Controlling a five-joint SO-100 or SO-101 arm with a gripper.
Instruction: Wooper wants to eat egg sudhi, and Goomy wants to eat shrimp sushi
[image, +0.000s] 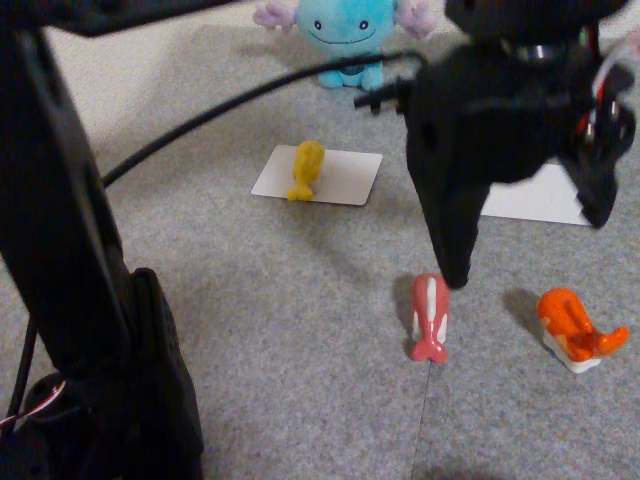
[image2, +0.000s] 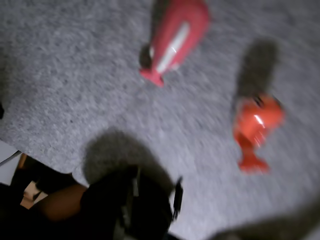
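In the fixed view, the black two-finger gripper is seen hanging over the grey carpeted surface, its body entering from the upper right and tilted so that one long pointed finger is directed downward. A second, shorter finger is set well apart to the right, so the jaws are spread and nothing is held between them. The tip of the long finger is placed just above the head end of a pink-red toy sushi piece with a white stripe.

The small bright orange shrimp sushi with a forked tail and white rice base is found on the carpet to the right of the pink-red piece, apart from it. In the wrist view, which is blurred, the shrimp sushi and the pink-red piece are both seen lying free.

The small all-yellow egg sudhi is laid on a white card, in front of the light blue plush Wooper. Another white card is partly hidden behind the gripper.
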